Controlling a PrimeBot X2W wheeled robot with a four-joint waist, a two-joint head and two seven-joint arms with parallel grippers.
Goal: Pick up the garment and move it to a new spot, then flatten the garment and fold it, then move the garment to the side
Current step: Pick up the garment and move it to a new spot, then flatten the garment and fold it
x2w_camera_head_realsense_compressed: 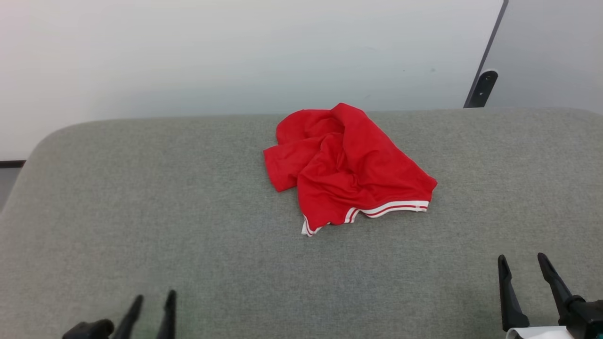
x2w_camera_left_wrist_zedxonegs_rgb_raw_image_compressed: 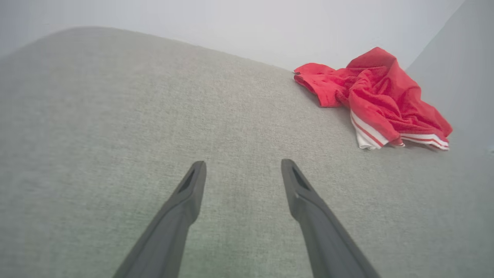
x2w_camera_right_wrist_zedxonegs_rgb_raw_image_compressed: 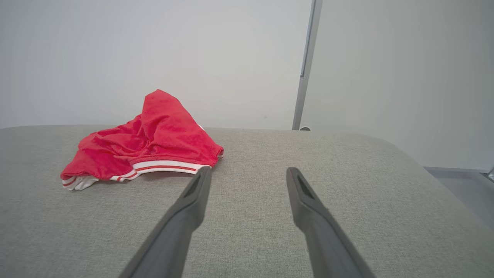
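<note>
On the surface, toward its back | garment is lying crumpled | both jaws are standing apart, empty | pickup is calling for pinching a raised fold

The grey padded surface is seen from above in the head view, faced forward and down. Both wrist views are set low over it, faced toward the wall. The garment is shared by all three: centre, upper right, middle left.
</note>
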